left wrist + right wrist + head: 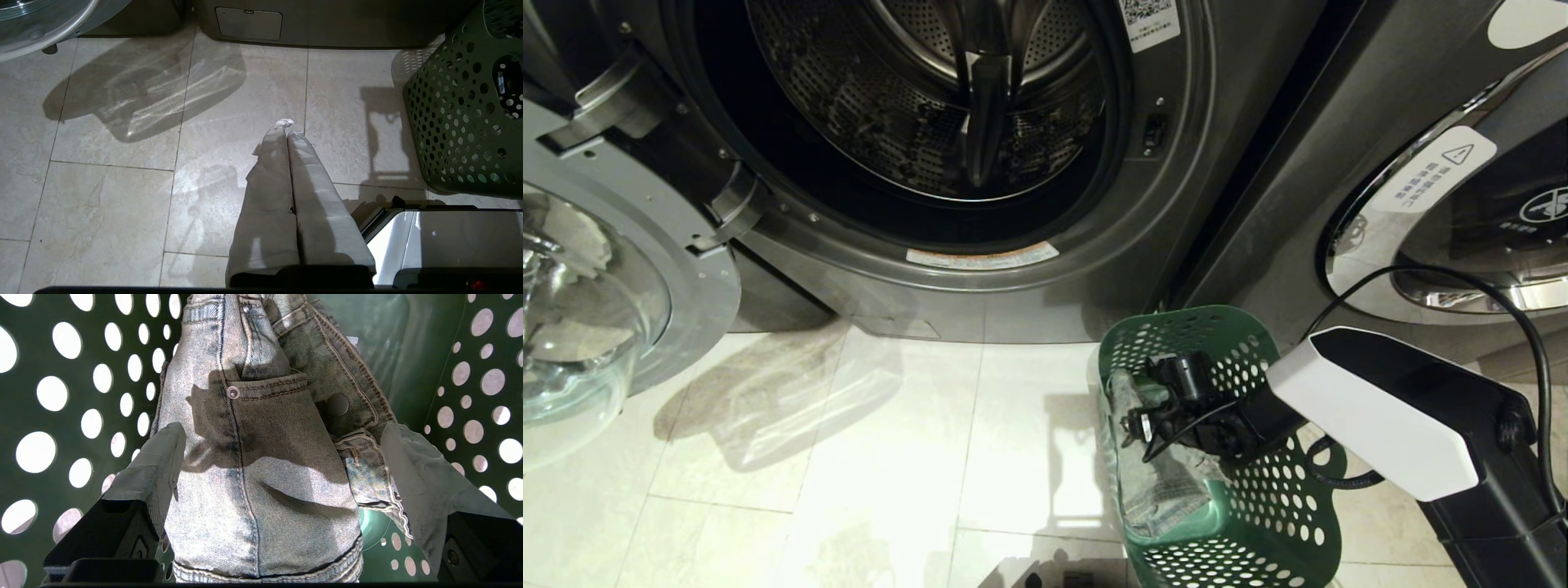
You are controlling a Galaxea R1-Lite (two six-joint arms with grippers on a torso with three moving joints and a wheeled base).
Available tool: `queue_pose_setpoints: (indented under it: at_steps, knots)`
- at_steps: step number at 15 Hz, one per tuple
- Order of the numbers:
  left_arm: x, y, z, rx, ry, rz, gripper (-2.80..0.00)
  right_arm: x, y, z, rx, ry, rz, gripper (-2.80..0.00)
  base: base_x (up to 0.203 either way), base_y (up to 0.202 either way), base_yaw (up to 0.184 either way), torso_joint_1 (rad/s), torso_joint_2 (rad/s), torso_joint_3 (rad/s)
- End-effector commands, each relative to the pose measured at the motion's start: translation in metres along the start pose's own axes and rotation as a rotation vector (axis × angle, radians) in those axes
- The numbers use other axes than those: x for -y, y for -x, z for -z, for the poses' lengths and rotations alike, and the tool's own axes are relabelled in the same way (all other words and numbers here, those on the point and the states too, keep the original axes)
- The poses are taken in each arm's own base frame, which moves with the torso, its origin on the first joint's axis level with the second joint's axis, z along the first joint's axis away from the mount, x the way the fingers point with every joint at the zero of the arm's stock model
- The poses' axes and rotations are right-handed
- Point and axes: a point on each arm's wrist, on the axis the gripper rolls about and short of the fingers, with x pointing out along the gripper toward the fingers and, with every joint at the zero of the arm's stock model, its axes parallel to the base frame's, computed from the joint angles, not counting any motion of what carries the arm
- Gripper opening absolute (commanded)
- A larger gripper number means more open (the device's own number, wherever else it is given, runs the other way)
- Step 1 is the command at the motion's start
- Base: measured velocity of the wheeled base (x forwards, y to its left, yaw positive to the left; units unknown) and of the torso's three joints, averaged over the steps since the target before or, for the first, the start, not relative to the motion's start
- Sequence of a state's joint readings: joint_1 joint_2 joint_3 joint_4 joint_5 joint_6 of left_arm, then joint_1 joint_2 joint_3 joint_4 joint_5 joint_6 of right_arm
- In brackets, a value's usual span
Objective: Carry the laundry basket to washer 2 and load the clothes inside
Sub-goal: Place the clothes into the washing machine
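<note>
The dark green perforated laundry basket (1258,506) stands on the floor at the right foot of the washer (1013,278) in front of me. The washer's door is swung open, its steel drum (915,106) is bare, and no number label shows. The clothes (1168,490), faded denim, lie inside the basket. My right gripper (1143,416) reaches down into the basket. In the right wrist view it (282,433) is open, its fingers straddling the clothes (261,490) inside the basket wall (412,355). My left gripper (288,127) hangs shut and empty over the tiles, left of the basket (457,122).
The open glass door (621,269) juts out at the left. A neighbouring washer with its door closed (1462,220) stands at the right, just behind the basket. Pale floor tiles (890,457) lie between the door and the basket. My own white base (429,241) sits near the basket.
</note>
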State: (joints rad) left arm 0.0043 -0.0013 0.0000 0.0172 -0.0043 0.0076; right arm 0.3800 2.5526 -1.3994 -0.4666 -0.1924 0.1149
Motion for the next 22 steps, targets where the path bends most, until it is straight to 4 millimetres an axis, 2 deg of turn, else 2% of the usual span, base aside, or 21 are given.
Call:
queue_pose_setpoints:
  at_steps: [1, 8, 13, 15, 16, 17, 22]
  knots:
    - [0.000, 0.000, 0.000, 0.001, 0.001, 0.000, -2.80, 0.000, 0.000, 0.000, 0.001, 0.000, -0.001, 0.00, 0.000, 0.000, 0.000, 0.000, 0.00, 0.000]
    - [0.000, 0.000, 0.000, 0.002, 0.001, 0.001, -2.80, -0.001, -0.002, 0.002, -0.003, -0.002, -0.006, 0.00, 0.000, 0.000, 0.000, 0.003, 0.00, -0.084]
    - [0.000, 0.000, 0.000, 0.002, 0.003, 0.000, -2.80, -0.002, 0.000, -0.004, 0.014, -0.015, -0.051, 0.00, 0.000, 0.000, 0.000, 0.002, 0.00, -0.112]
    - [0.000, 0.000, 0.000, 0.001, 0.003, 0.000, -2.80, -0.004, -0.003, -0.009, 0.061, -0.023, -0.067, 0.00, 0.000, 0.000, 0.000, 0.000, 0.00, 0.000]
    - [0.000, 0.000, 0.000, 0.002, 0.003, 0.000, -2.80, -0.006, -0.010, -0.003, 0.064, -0.019, -0.068, 0.00, 0.000, 0.000, 0.000, 0.000, 0.00, 0.000]
    - [0.000, 0.000, 0.000, 0.001, 0.003, 0.001, -2.80, -0.007, -0.017, 0.003, 0.076, -0.018, -0.066, -2.80, 0.000, 0.000, 0.000, 0.000, 0.00, 0.000]
    - [0.000, 0.000, 0.000, 0.002, 0.003, 0.000, -2.80, -0.007, -0.020, 0.004, 0.074, -0.014, -0.067, -2.80, 0.000, 0.000, 0.000, 0.000, 0.00, 0.000]
